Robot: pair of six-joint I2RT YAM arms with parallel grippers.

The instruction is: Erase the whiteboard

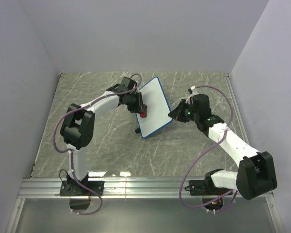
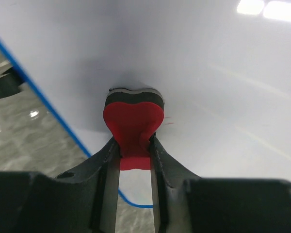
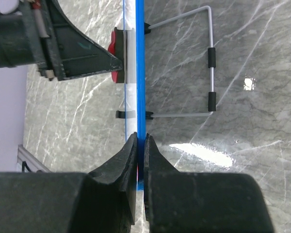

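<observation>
No text, label, brand or number is being shown legibly in any view. Only faint pink flecks, unreadable, are being seen on the whiteboard (image 2: 208,73), at three o'clock from the red eraser (image 2: 133,121).

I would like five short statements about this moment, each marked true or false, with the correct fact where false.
1. The left hand is shut on the red heart-shaped eraser block. True.
2. The eraser block is held away from the white blue-framed whiteboard. False: it presses on the board's face.
3. The right hand is shut on the whiteboard's blue edge. True.
4. The whiteboard lies flat on the grey marble table. False: it stands up, a thin wire stand behind it.
5. Thick black writing covers the whiteboard. False: its visible face looks almost blank.
</observation>
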